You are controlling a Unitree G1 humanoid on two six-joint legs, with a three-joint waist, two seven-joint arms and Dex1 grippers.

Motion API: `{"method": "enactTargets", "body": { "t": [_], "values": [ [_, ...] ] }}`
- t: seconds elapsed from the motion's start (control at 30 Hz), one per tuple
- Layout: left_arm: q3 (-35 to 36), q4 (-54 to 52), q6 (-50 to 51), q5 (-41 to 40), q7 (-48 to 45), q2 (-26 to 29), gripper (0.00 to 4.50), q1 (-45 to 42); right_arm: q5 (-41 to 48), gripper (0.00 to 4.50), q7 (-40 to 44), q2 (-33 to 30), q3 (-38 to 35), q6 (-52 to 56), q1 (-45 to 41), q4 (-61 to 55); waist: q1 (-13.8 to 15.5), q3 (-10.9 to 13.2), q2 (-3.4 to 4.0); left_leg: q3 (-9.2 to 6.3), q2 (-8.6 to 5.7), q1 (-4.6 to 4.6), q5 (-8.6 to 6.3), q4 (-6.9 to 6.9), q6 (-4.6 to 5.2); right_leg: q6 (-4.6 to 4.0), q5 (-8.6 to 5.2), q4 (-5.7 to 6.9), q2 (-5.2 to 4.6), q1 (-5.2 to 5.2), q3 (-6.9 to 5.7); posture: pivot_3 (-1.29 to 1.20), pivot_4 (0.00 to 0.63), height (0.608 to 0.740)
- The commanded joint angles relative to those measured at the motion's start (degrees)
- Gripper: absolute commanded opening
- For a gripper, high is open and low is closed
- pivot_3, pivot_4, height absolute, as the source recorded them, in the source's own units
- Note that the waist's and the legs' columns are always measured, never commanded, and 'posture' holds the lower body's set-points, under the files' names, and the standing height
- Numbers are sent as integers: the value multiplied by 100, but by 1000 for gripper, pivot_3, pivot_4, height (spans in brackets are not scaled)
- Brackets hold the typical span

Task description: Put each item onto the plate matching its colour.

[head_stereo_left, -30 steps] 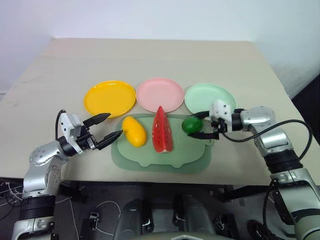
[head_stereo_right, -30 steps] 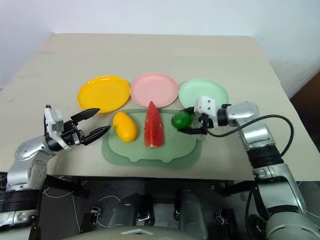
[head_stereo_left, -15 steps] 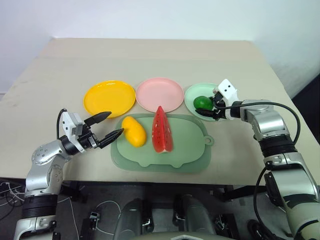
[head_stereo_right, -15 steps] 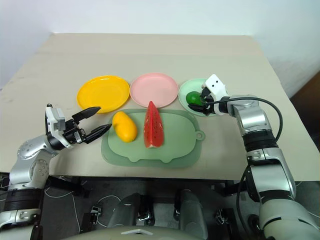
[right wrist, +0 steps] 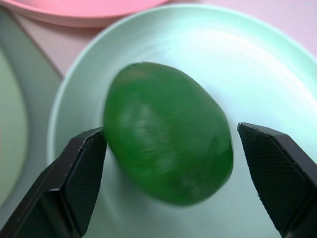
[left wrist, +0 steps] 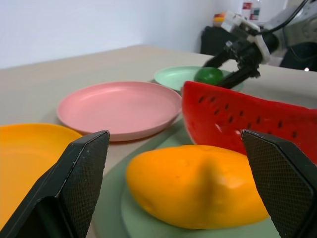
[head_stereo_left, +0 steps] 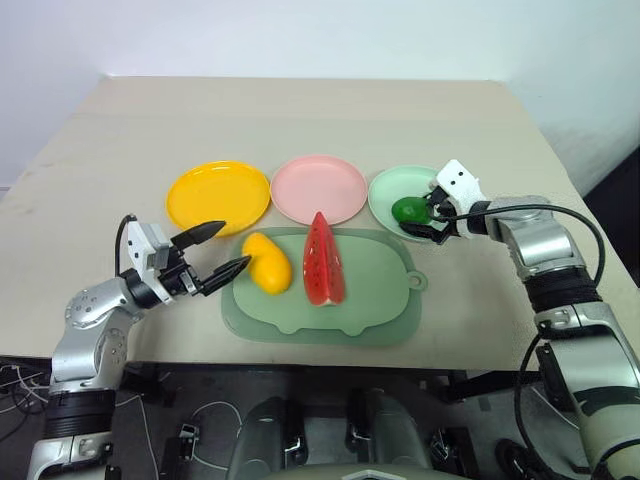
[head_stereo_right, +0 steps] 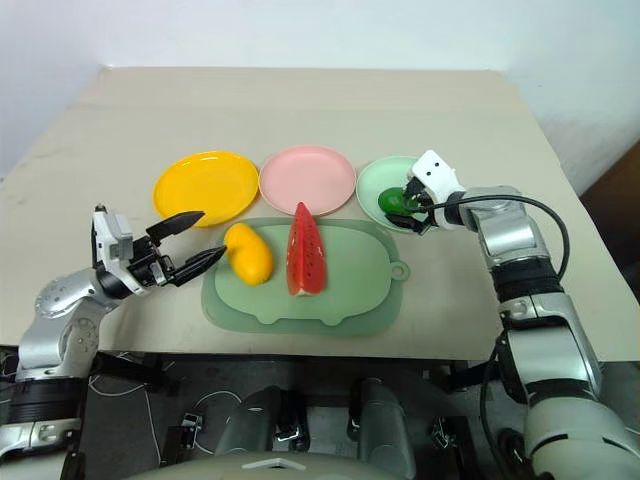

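Observation:
The green lime lies on the mint green plate. My right gripper straddles it, open, with a gap on either side of the lime in the right wrist view. On the pale green mat lie the yellow mango and the red watermelon wedge. Just left of the mango hovers my left gripper, open with nothing in it, its tips pointing at the fruit. The yellow plate and the pink plate hold nothing.
The three plates stand in a row behind the mat on a beige table. The table's front edge runs just below the mat. A black cable loops along my right arm.
My right gripper carried the lime from over the mat to the mint green plate, then opened around it. The left gripper stayed where it was.

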Motion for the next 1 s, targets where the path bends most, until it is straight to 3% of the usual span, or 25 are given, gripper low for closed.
{"method": "enactTargets", "body": {
  "t": [0.03,0.2,0.3,0.47,0.6,1.0],
  "values": [
    [94,-239,16,-49,52,85,4500,7,305,4432,-10,-253,-446,486,123,-1033,0,0,0,0,0,0,0,0,0,0,0,1,-1,0,0,0,150,696],
    [80,-260,37,-69,79,83,4500,32,1011,4432,27,-460,-830,2209,438,-2711,13,0,0,-2,0,0,0,0,0,-2,-1,0,-3,0,1,0,150,696],
    [74,-175,-3,-54,39,84,4500,27,1610,4432,145,-686,-626,3875,473,-3763,13,0,0,-3,0,0,0,-1,0,-2,-2,0,-4,-1,0,0,150,696],
    [56,46,-94,-15,-52,58,4500,-57,2299,4432,-354,-110,-687,6392,-30,-4501,3,0,0,-6,0,1,-1,-2,0,-5,-2,-4,-3,-1,0,0,150,696],
    [-20,277,-195,31,-123,19,4500,-256,3228,4432,-948,411,-820,6681,-404,-4156,25,0,-1,-5,0,-1,-1,-2,0,-5,-2,-5,-2,-3,0,0,150,696],
    [-228,582,-366,182,-146,-227,4500,-527,5802,4432,-3484,893,-511,6681,-1280,-2597,-6,0,-1,-1,-2,-7,-1,-9,1,6,8,-12,2,-3,-1,0,150,696]
  ]
}}
